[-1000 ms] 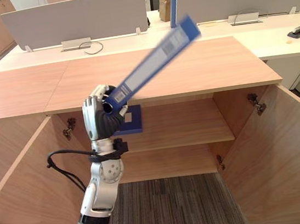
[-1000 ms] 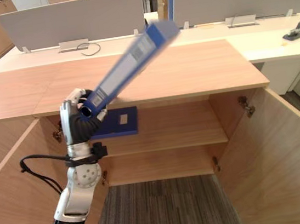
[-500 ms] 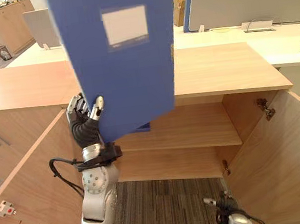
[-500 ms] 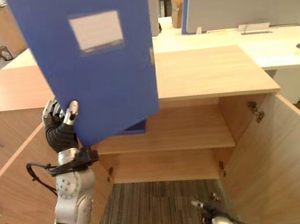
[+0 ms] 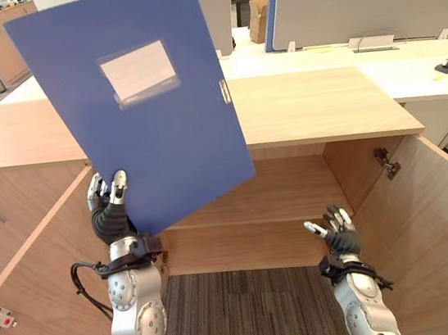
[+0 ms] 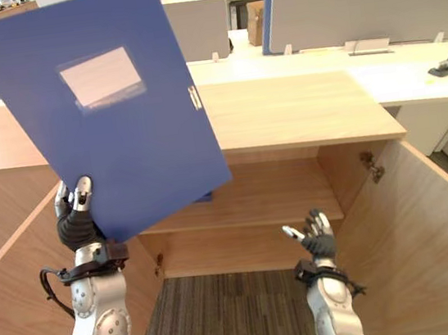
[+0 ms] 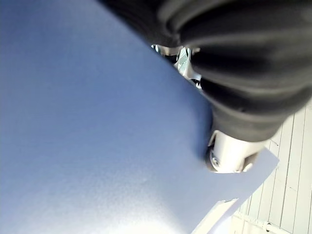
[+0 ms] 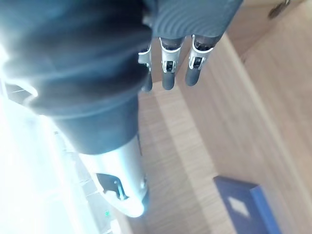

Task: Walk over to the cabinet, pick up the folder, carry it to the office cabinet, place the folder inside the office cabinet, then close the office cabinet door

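1. I held the folder (image 5: 152, 119) in my left hand (image 5: 108, 214), thumb and fingers pinched on its lower corner. It stood tall and tilted, broad face toward me, above the open office cabinet (image 5: 323, 105) and not yet inside it.
2. As I judged it, the step in hand was bringing my right hand up to take hold of the folder too. Gripped by one corner, so wide a sheet would want to swing, so the pinch had to be firm.
3. I would need to tip the folder out of its upright stand before putting it in. That way its free upper corner would pass under the cabinet's top edge rather than knock against it.
4. Another blue item (image 8: 243, 207) lay on the wood inside, so I would aim for the bare part of the shelf.
5. My right hand (image 5: 341, 239) was still low before the opening, near the right door (image 5: 437, 214). Its fingers were loosely spread, holding and touching nothing. It looked free to steady the folder's loose edge.
6. Both doors stood wide, the left door (image 5: 40, 274) beside my arm, and shutting them remained to do.
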Robot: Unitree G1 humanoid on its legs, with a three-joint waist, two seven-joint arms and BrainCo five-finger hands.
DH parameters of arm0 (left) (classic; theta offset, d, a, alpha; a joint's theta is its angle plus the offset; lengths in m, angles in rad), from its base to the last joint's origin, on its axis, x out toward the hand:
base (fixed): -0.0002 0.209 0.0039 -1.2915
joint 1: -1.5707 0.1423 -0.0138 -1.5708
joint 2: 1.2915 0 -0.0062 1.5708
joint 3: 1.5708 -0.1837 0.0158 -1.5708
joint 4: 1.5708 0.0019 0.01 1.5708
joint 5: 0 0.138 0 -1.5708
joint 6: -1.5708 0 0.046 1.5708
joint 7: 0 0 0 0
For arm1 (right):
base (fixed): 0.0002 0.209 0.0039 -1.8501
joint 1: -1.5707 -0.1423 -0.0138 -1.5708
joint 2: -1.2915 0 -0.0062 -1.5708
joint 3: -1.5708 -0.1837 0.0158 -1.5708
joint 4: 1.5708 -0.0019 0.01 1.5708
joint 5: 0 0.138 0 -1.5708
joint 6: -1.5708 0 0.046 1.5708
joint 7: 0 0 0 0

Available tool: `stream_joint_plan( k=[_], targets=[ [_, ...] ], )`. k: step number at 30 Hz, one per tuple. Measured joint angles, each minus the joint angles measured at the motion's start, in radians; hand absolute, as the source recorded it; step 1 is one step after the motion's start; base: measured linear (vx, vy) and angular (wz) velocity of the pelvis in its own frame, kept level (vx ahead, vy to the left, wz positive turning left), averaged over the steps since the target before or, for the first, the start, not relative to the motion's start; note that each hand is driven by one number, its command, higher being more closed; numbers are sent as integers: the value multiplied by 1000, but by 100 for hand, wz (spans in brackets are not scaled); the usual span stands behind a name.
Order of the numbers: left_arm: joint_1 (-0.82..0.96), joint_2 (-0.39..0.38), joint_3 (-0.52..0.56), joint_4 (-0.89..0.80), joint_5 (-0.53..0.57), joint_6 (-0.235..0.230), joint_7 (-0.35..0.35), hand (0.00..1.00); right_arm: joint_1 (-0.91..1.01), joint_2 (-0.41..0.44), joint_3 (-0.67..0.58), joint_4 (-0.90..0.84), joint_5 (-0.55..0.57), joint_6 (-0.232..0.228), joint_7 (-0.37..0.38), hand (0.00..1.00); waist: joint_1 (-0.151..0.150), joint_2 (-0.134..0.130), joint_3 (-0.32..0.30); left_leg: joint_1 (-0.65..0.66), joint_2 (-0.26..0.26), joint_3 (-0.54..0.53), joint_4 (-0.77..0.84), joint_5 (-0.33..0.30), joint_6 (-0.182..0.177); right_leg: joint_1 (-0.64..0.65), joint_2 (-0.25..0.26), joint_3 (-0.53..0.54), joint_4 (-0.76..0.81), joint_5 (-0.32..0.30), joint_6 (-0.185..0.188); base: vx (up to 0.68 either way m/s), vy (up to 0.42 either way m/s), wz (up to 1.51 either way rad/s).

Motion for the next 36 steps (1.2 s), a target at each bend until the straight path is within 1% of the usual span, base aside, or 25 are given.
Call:
stream_joint_plan(
  k=[3, 6, 9, 10, 12, 14, 20, 22, 24, 26, 28, 32, 36],
  targets=[
    [2, 0, 8, 13, 7, 5, -8, 100, -8, -10, 1, -81, -3, -5, 32, 0, 0, -5, -5, 0, 1, 2, 0, -1, -1, 0, 0, 0, -4, 2, 0, 1, 0, -1],
    [2, 1, 13, 45, 20, 9, -17, 100, -49, -45, 3, -120, 43, -8, 74, 0, 1, -13, -11, 0, 1, 4, 0, -1, -1, 0, 0, 1, -5, 3, 0, 0, 0, 0],
    [2, 1, 9, 73, 24, 21, -27, 100, -106, -90, 24, -130, 137, -12, 111, 0, 2, -14, -12, 0, 0, 4, 0, -1, -1, 0, 0, 1, -6, 4, 1, 0, 0, 0],
    [2, 1, 5, 81, 24, 23, -33, 100, -128, -113, 44, -134, 185, -12, 131, 0, 3, -14, -12, 0, 1, 4, 0, -1, -1, 0, 0, 1, -6, 4, 1, 0, 0, 0],
    [2, 1, -11, 84, 24, 23, -42, 100, -177, -139, 57, -136, 229, -12, 157, 0, 6, -14, -12, 0, 0, 4, 0, -1, -1, 0, 0, 1, -5, 4, 1, 0, 0, 0],
    [2, 1, -31, 84, 32, 23, -53, 100, -233, -171, 78, -136, 230, -12, 157, 0, 6, -13, -13, 0, 0, 3, 0, -1, -1, 1, 0, 1, -3, 4, 1, 0, 0, 0],
    [2, 2, -92, 88, 61, 23, -74, 100, -325, -216, 98, -133, 231, -12, 159, 0, 17, -12, -13, 0, -1, -2, 0, 0, 0, 1, -1, -1, 4, 4, 1, 0, 0, 0],
    [1, 2, -114, 94, 60, 23, -76, 100, -352, -248, 143, -112, 235, -12, 166, 0, 17, -12, -14, 0, -1, -3, 0, 2, 0, 1, -1, -1, 5, 4, 1, 0, 0, 0],
    [-3, 3, -152, 111, 57, 24, -83, 100, -423, -286, 227, 5, 278, -8, 179, 0, 17, -10, -16, -2, -1, -7, 0, 6, -1, 1, 0, -2, 8, 4, 1, 0, 0, 4],
    [-8, 6, -182, 132, 51, 24, -83, 100, -477, -310, 269, 107, 319, 5, 187, 0, 26, -9, -16, -4, -1, -14, -4, 9, -1, 1, 0, -6, 7, 4, 1, 0, 0, 8],
    [-9, 8, -184, 155, 43, 24, -81, 100, -510, -328, 291, 156, 346, 22, 194, 0, 34, -9, -16, -6, 0, -19, -4, 12, -1, 1, 2, -12, 7, 4, 1, -19, -1, 9],
    [-9, 40, -184, 158, 18, 24, -73, 100, -598, -345, 356, 251, 358, 34, 196, 0, 38, -9, -16, -16, 3, -26, 0, 17, -1, 0, 5, -21, 4, 10, -2, -5, -5, 6],
    [-9, 51, -184, 158, 0, 24, -68, 100, -658, -351, 402, 309, 392, 41, 196, 0, 48, -9, -16, -22, 10, -26, 0, 19, -1, 2, 10, -22, -13, 21, -5, 0, 0, 0]
  ],
)
